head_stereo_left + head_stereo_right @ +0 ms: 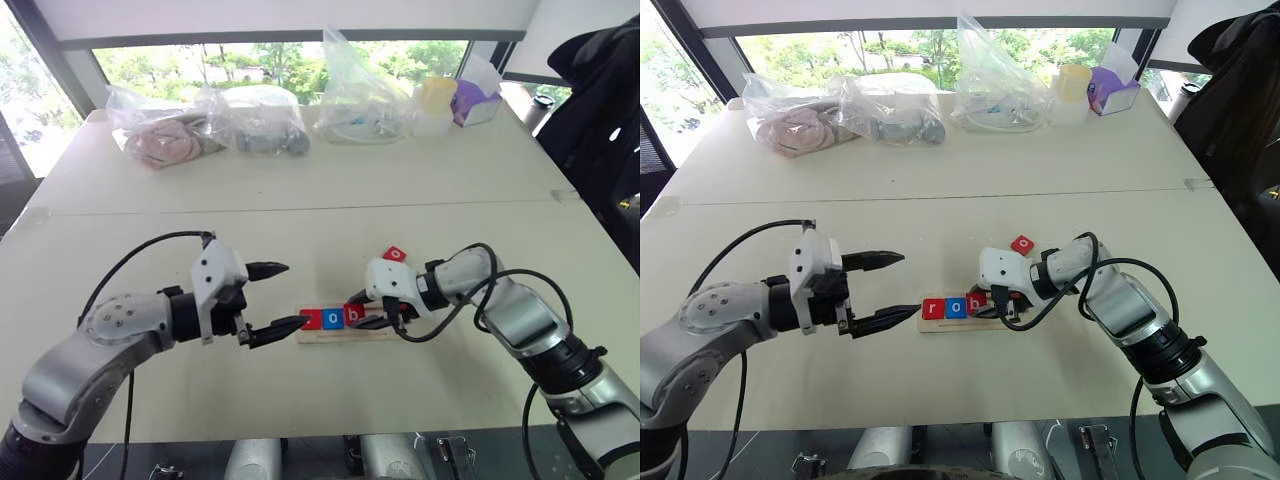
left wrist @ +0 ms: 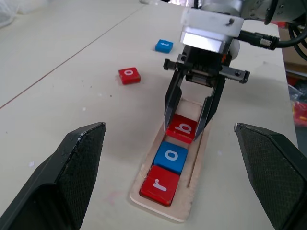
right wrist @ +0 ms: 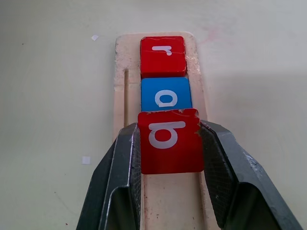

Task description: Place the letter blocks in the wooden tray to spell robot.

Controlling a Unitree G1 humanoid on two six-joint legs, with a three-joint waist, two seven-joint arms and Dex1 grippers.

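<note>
Red "b" block, clamped between the right gripper's fingers, sits at the third slot of the wooden tray, tight behind the blue "o" block and red "r" block already seated at the tray's left end. The block looks slightly raised or tilted at its far edge, so the step in hand reads as seating the third letter, w/ the task roughly at its midpoint.

Left gripper hovers just off the tray's left end, fingers spread wide and empty, holding nothing.

Next move, by judgement: let go of the "b" once it lies flat and flush vs. the "o", then lift clear w/o dragging the row. Two slots at the tray's right end look free.

Two loose pieces wait on the tabletop beyond the tray: a red "o" block near it, and a blue block farther out, presumably the "t", though its letter is hard to read. Neither blocks the tray; the right arm's black cable loops close over the tray's right end and could snag.

Well behind the tray, clear plastic bags, a pale cup and a purple-white tissue box line the tabletop's far edge, out of the way.
</note>
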